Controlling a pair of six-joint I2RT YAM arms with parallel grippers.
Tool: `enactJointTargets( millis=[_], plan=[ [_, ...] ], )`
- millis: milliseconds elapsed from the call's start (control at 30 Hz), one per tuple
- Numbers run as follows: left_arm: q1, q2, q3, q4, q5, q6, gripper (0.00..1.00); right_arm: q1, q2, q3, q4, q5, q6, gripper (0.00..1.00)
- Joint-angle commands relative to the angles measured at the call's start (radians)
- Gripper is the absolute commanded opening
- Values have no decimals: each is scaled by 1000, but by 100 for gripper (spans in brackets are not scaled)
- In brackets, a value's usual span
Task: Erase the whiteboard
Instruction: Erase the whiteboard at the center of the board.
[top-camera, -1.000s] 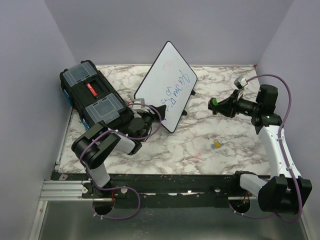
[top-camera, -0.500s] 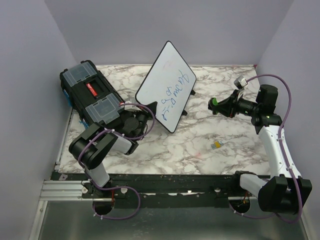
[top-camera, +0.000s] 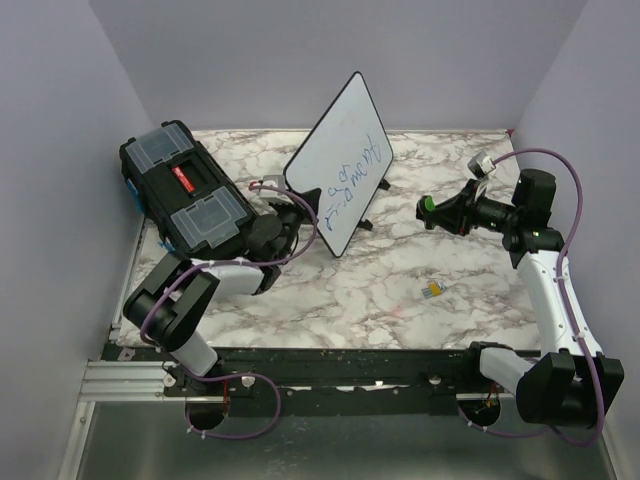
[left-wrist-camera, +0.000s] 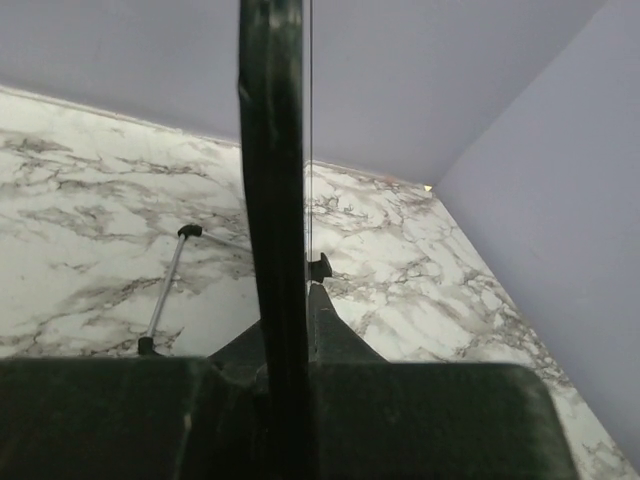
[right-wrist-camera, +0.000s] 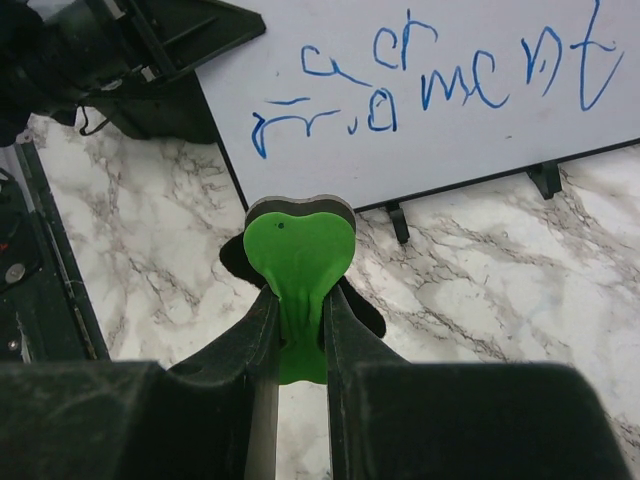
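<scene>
No erasing shows yet: blue writing (right-wrist-camera: 440, 85) covers the whiteboard (top-camera: 345, 160). Left tool (top-camera: 296, 208) pinches its frame edge; right tool (top-camera: 437, 210) pinches the green eraser (right-wrist-camera: 298, 255), apart from the board.

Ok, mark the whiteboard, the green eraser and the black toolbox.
whiteboard (top-camera: 338, 165): top external view, middle of its white face.
green eraser (right-wrist-camera: 298, 258): right wrist view, centre of its green face.
black toolbox (top-camera: 188, 197): top external view, centre of its lid.
</scene>
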Motion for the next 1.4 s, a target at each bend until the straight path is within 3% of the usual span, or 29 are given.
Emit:
enactJointTargets(
  millis=[0,267,533,733,933,1100,1200,1300,1367],
  plan=[
    [24,-74,172,39,90,60,0,-7,3,-9,13,-33,6,1],
    [36,-52,396,-175,246,36,0,-6,0,-10,13,-41,6,1],
    [29,-15,491,-220,354,-90,0,-6,-8,-7,14,-78,19,1],
    [-24,17,391,-102,359,-144,0,-7,-11,-1,-18,-95,-14,1],
    [-93,53,254,83,290,-120,0,8,35,30,-175,-80,-212,1],
    [-132,100,150,268,220,-101,0,90,58,-2,-208,-51,-352,1],
    [-143,116,102,331,207,-84,0,219,49,-67,-122,34,-388,1],
    [-150,133,61,375,190,-74,0,345,11,-179,97,142,-368,1],
    [-154,151,34,405,164,-73,0,371,32,-198,165,129,-366,1]
  ],
)
